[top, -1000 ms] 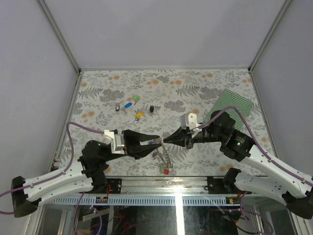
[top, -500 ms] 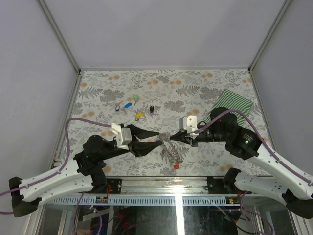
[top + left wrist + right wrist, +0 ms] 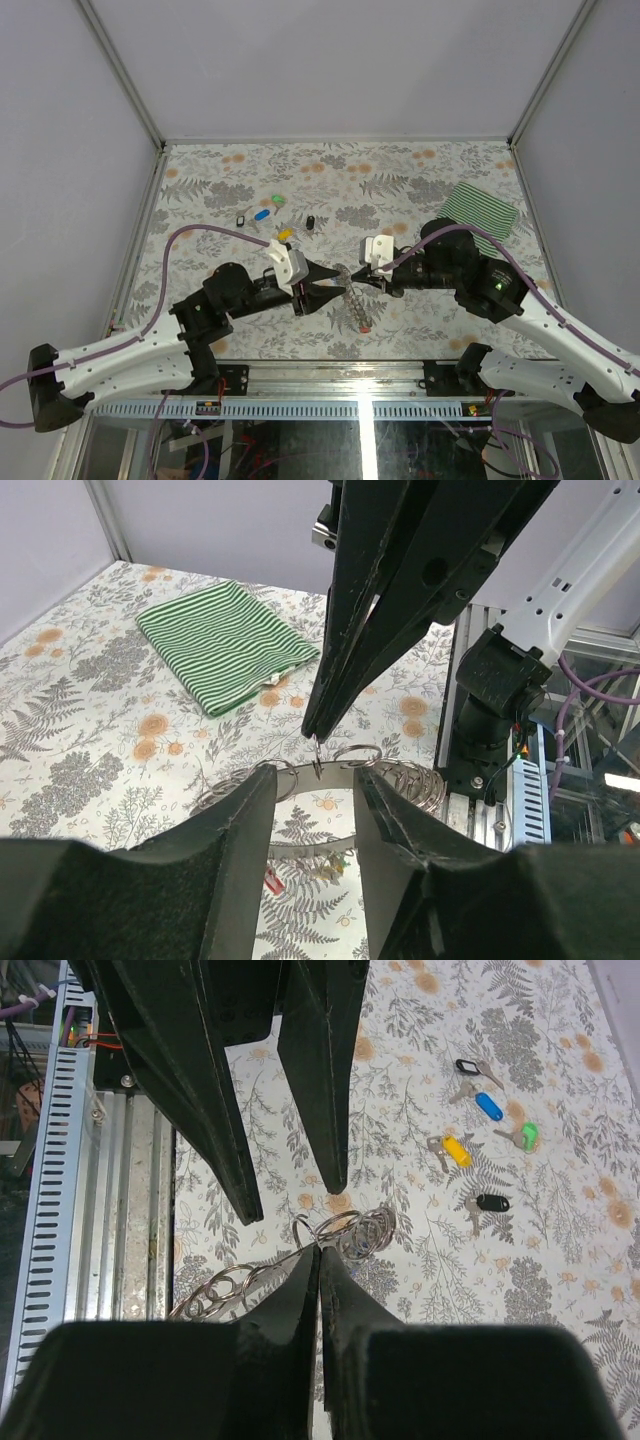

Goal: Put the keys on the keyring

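The 2 arms reach inward, tips meeting. The right gripper (image 3: 320, 1252) pinches the keyring (image 3: 352, 1230); the left gripper (image 3: 315, 785) straddles it, jaws apart.

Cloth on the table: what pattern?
The cloth has green and white stripes; clearest in the left wrist view.

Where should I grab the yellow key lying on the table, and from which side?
Grip the yellow key by its plastic head, coming straight down and pinching across its narrow width. It lies flat, apart from the other keys, and the head is bulkier than the blade.
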You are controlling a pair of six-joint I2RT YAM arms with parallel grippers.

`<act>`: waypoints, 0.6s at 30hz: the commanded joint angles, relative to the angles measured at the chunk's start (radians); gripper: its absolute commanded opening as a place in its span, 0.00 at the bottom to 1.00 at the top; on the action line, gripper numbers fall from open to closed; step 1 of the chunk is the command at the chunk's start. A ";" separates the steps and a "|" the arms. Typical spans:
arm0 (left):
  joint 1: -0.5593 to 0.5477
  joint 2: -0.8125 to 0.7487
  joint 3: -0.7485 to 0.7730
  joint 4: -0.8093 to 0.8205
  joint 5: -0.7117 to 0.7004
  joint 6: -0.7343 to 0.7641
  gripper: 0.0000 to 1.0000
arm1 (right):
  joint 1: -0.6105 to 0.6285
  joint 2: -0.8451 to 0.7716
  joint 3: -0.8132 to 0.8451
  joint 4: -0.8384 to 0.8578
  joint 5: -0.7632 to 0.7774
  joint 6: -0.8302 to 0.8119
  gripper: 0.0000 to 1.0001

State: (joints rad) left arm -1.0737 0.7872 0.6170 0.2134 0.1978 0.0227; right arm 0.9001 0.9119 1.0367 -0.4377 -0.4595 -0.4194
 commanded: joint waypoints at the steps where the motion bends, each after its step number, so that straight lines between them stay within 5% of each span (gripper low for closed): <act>1: -0.006 0.009 0.044 0.008 -0.016 -0.013 0.37 | 0.007 -0.005 0.050 0.054 0.026 -0.004 0.00; 18: -0.005 0.052 0.047 0.060 -0.009 -0.001 0.26 | 0.007 0.008 0.037 0.079 0.010 0.022 0.00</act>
State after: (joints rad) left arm -1.0737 0.8360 0.6285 0.2092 0.1963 0.0189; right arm 0.9001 0.9173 1.0367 -0.4366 -0.4454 -0.4110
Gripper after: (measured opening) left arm 0.272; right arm 0.010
